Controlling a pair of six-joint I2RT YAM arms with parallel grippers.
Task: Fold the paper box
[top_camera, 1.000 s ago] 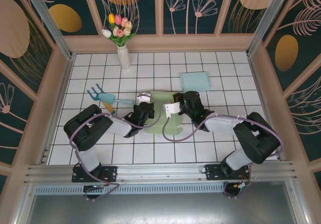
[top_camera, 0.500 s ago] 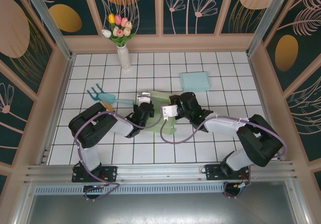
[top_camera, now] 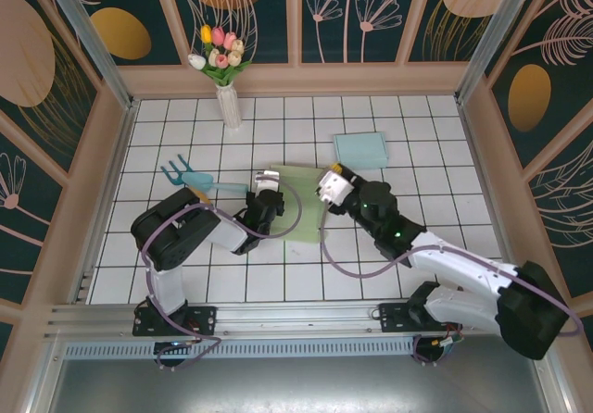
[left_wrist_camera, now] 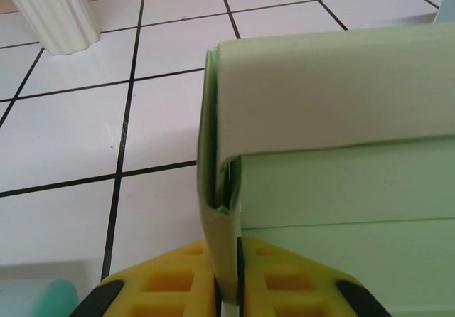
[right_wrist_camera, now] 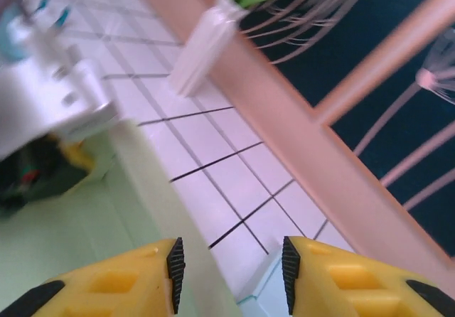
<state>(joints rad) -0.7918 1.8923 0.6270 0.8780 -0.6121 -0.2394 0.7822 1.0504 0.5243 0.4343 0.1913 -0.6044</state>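
The pale green paper box (top_camera: 301,205) lies partly folded on the tiled table's middle. My left gripper (top_camera: 268,193) is at its left edge. In the left wrist view this gripper (left_wrist_camera: 231,292) is shut on a doubled upright flap, and a folded panel of the box (left_wrist_camera: 334,97) curls over to the right. My right gripper (top_camera: 331,184) hangs at the box's upper right edge. In the right wrist view it (right_wrist_camera: 229,267) is open with nothing between the fingers, and the box's wall (right_wrist_camera: 153,182) runs past the left finger.
A white vase of tulips (top_camera: 228,98) stands at the back left. A light blue flat box (top_camera: 360,149) lies behind my right gripper. A teal garden fork (top_camera: 190,177) lies behind my left arm. Wooden walls ring the table.
My right gripper has come off the right side of the box and moved up and to the right, its arm swung outward. The left gripper stays at the left edge.
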